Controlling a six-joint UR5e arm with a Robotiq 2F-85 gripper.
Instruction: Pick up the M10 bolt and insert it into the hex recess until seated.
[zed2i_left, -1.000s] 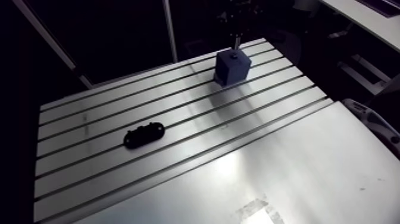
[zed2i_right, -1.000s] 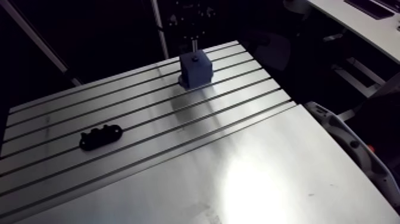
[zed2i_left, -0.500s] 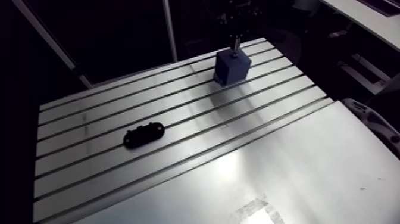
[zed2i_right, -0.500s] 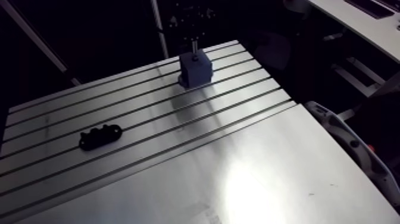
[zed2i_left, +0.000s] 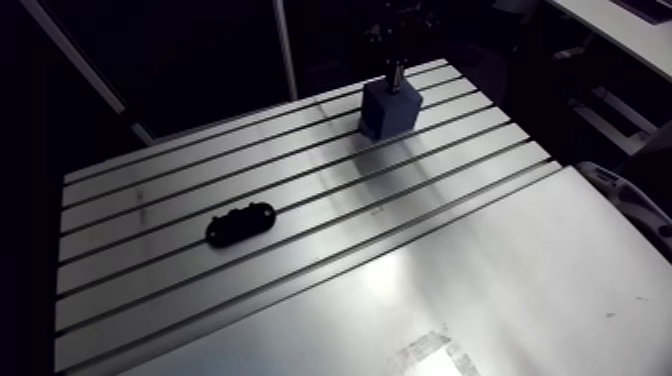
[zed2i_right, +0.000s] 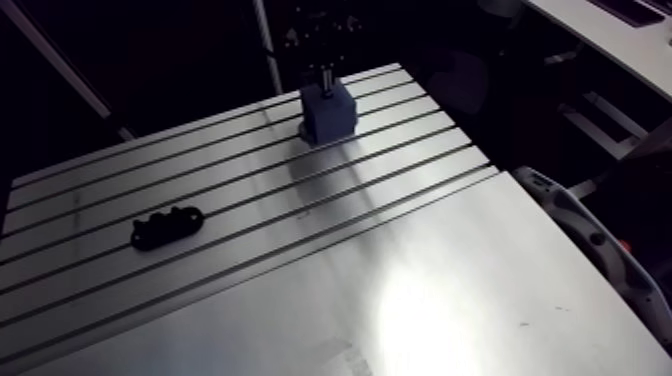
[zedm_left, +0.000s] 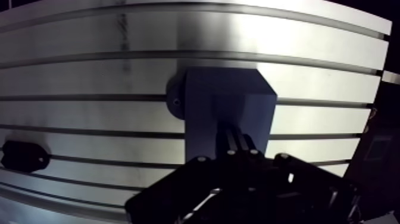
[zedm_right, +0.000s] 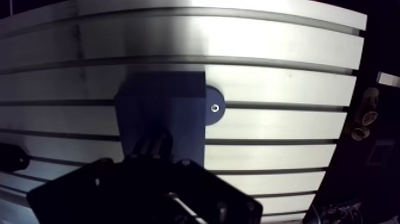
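The gripper (zedm_left: 236, 136) has a black, chunky body. Little round shiny screws (zedm_left: 202, 159) sit in a row on its front. A curved cover (zed2i_right: 560, 205) on the arm is pale grey, with dark round holes.

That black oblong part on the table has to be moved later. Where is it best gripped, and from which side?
Likely from straight above, closing across the narrow middle of the black oblong part: it lies flat on the slotted table, both long sides free.
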